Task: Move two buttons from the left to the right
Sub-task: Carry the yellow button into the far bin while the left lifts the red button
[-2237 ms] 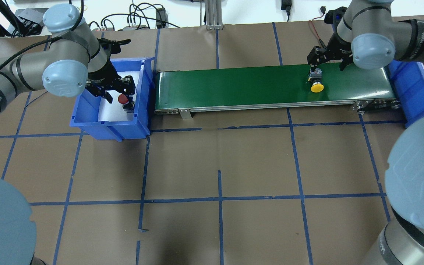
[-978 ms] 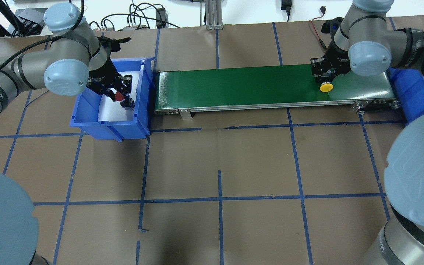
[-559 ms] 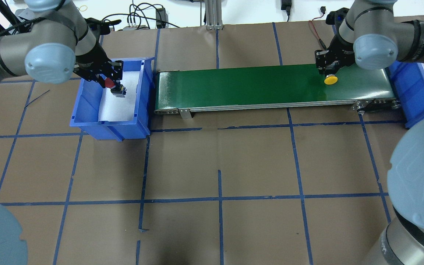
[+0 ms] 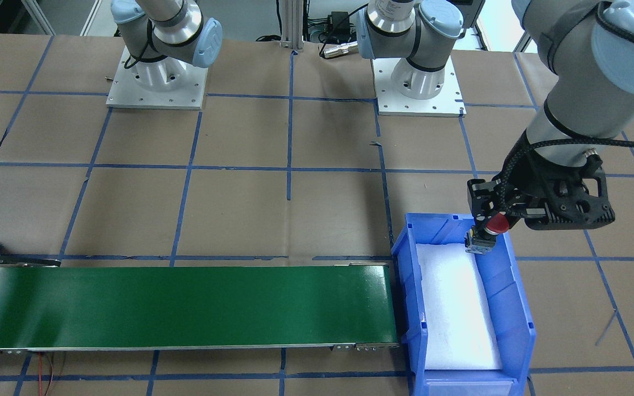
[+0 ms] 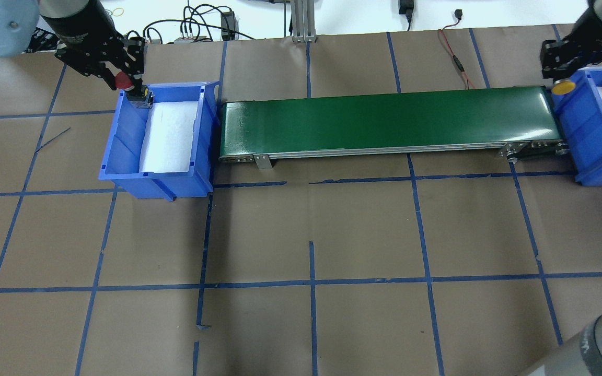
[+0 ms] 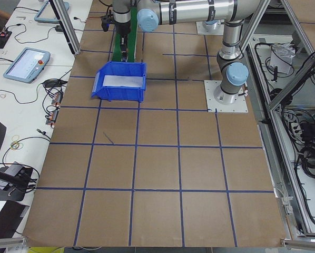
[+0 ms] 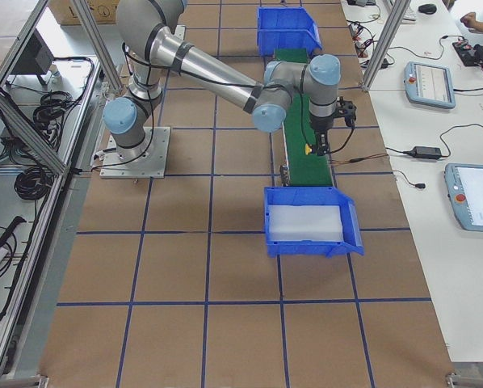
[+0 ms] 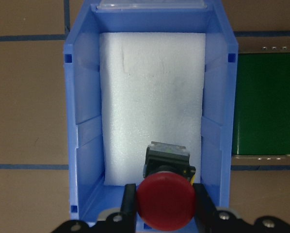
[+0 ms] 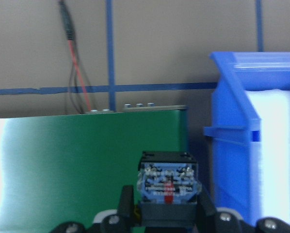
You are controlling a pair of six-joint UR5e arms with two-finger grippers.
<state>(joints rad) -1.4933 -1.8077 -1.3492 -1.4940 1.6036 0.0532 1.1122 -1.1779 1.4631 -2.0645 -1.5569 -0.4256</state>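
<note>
Two buttons are each held in a claw, and neither is delivered yet. Nearest the overhead camera lies only the table, brown paper crossed with blue tape. Beyond it, across the middle of the frame, sit the left bin and the green conveyor belt. The right bin is at the right edge, and both bins are lined with white foam.

Farther back, at upper left, the left gripper is clamped on the cap of the red button. It holds the button clear above the far end of the left bin, switch block hanging below. At upper right the right gripper pinches the yellow button where the belt's end meets the right bin's left wall.

By my reading, the yellow one needs only a short carry over the rim and a release. The red one has the whole belt's length ahead, so less than half the task is done.

The right bin is cut off by the overhead frame's edge. The front-facing view shows no right gripper at all. The right wrist view shows only the switch block's terminals, not the cap. I cannot tell whether the yellow button hangs over the belt or the rim.
</note>
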